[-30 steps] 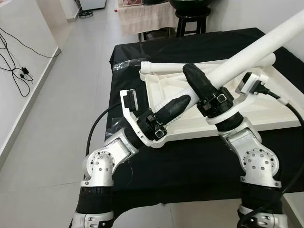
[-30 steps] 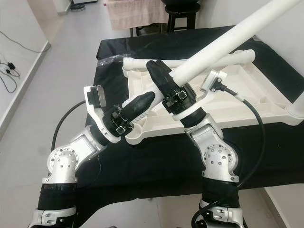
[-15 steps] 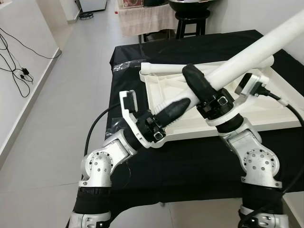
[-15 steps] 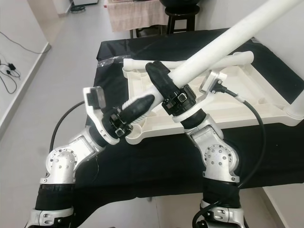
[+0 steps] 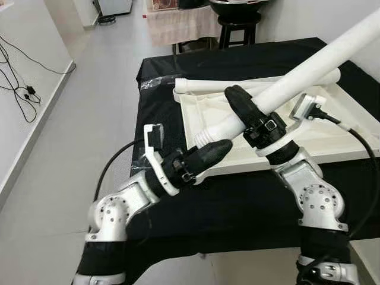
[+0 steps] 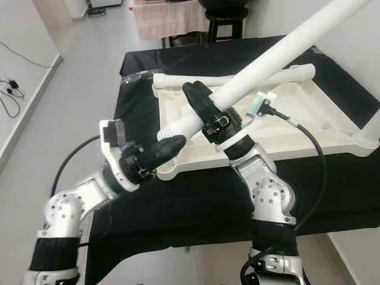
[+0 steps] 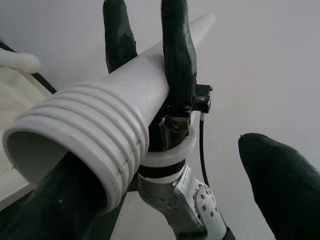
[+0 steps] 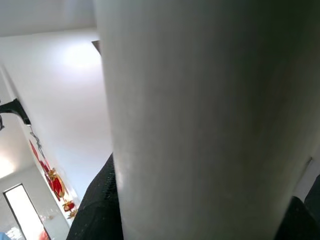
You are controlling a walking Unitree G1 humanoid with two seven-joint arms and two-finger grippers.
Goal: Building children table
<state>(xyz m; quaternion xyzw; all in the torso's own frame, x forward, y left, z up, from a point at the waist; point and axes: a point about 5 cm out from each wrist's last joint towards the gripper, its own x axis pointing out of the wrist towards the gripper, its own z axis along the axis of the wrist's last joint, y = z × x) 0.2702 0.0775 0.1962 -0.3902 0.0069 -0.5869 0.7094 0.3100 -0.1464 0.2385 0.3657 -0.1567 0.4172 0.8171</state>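
We see a black-draped worktop (image 5: pixel 196 65) with a white plastic tabletop (image 5: pixel 332 133) lying upside down on it, ribbed underside up. A second white leg (image 5: pixel 237 86) lies along the tabletop's far edge.

Our right gripper (image 5: pixel 246 110) is clamped around a long white leg (image 5: pixel 309 65), held slanting from the near left up toward the far right. The leg's lower end is threaded, with raised rings (image 7: pixel 85 125) around a hollow opening, and it hangs above the tabletop's near left corner.

Our left gripper (image 5: pixel 208 155) sits just beside that threaded end, at the near left edge of the tabletop. In the left wrist view, one black finger (image 7: pixel 280 180) stands apart from the leg, so the fingers are parted and hold nothing.

We judge the leg to be stiff, hollow and light, with a smooth surface that could slip or twist in the grip. Holding it close to the threaded end, as the right gripper does, looks best for steering it into a socket. The long free end may swing and lever against the hold.

The tabletop's underside forms a shallow tray with a raised rim; nothing loose but the second leg lies in it that we can make out. A corner post (image 6: pixel 373 127) stands at its near right.
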